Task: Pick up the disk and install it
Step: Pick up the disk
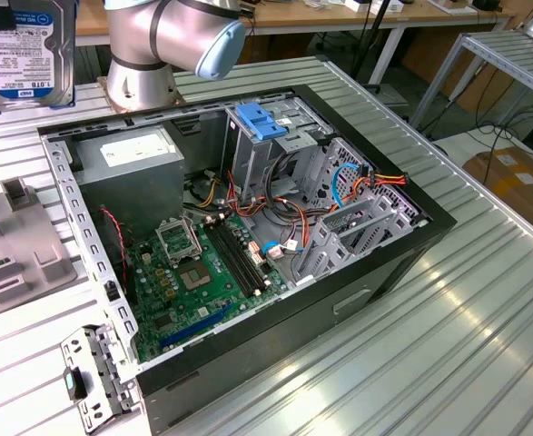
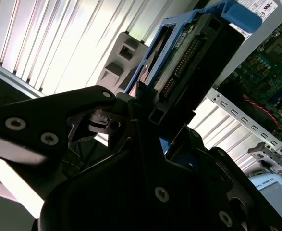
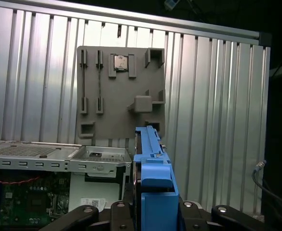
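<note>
Disk point(image 1: 25, 50) held up off the counter point(image 1: 448, 300) at the exterior view's top left, well apart from the open PC case point(image 1: 248, 227) and its blue-topped drive cage point(image 1: 260, 121). Seen edge-on in both wrist views, w/ blue carrier rails point(image 3: 153, 178) along the sides and connector end point(image 2: 184, 62) bare. Clamped in the gripper point(image 2: 155, 115), which looks closed against the carrier sides, though exact contact is hard to make out behind the black linkage. Prob. dense and stiff for its size: metal body, no give, smooth faces likely slippery. Fragile re knocks, esp. at the connector pins. Best taken by the plastic rails approx mid-length, not across the label. Beyond it in the first wrist view, grey fixture plate point(image 3: 121, 91) flat on the ribbed counter.
</note>
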You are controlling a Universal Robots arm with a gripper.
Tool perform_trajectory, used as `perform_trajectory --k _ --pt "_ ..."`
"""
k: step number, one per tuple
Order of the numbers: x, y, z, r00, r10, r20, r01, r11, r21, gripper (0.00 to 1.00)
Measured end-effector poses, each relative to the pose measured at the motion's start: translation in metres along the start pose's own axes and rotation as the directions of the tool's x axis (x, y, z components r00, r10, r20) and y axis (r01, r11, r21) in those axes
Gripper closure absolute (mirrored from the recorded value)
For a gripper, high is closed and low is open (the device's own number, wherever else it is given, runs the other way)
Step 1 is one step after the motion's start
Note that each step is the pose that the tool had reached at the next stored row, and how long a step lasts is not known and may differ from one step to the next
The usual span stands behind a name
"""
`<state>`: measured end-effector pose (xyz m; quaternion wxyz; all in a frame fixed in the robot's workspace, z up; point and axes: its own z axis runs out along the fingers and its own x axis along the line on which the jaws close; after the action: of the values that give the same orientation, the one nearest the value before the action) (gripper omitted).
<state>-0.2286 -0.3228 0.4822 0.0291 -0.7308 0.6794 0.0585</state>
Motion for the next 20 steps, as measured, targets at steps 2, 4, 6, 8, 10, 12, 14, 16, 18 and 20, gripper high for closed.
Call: perform_trajectory --k 2,4,6,8,10,12,14,16,18,20 --pt "0.0008 -0.002 -0.0001 1.0 0.0 -0.0001 0.0 1.0 -0.0001 0.64" --pt "0.0019 -0.004 0.0 1.0 0.0 0.0 0.0 1.0 0.0 0.64" --pt "0.003 -0.0056 -0.0001 1.0 0.0 -0.0001 0.0 1.0 -0.0002 0.64" --pt "0.0046 -0.007 -0.0001 1.0 0.0 0.0 0.0 1.0 -0.0001 0.64" --pt "0.0068 -0.0078 -0.0003 1.0 0.0 -0.0001 0.0 1.0 -0.0001 0.64" --pt "0.0101 -0.0081 -0.0006 1.0 0.0 0.0 0.0 1.0 -0.0001 0.64" --pt "0.0131 -0.0081 -0.001 1.0 0.0 -0.0001 0.0 1.0 -0.0002 0.64" --pt "0.0169 -0.0082 -0.0013 1.0 0.0 0.0 0.0 1.0 -0.0001 0.64" --pt "0.0189 -0.0083 -0.0015 1.0 0.0 -0.0001 0.0 1.0 -0.0002 0.64" --pt "0.0208 -0.0085 -0.0017 1.0 0.0 -0.0001 0.0 1.0 -0.0002 0.64"
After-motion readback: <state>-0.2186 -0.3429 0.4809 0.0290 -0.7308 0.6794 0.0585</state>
